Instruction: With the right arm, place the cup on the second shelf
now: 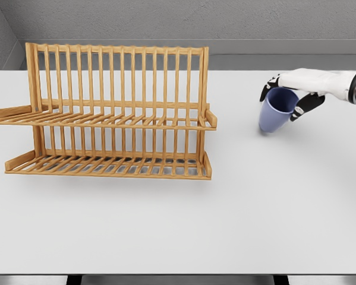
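Observation:
A blue-purple cup (274, 111) sits tilted at the right of the white table, its open mouth turned up and toward me. My right hand (292, 95) reaches in from the right edge and is shut on the cup's rim, dark fingers (306, 105) curled around its upper part. A wooden two-tier dish rack (112, 113) stands at the left, with an upper slatted shelf (106, 120) and a lower one (109, 166). Both shelves hold nothing. The cup is well to the right of the rack. My left arm does not show.
The white table (178, 225) stretches wide in front of the rack and between rack and cup. A grey wall runs behind the table's far edge. The rack's upper shelf juts out to the left edge of the picture.

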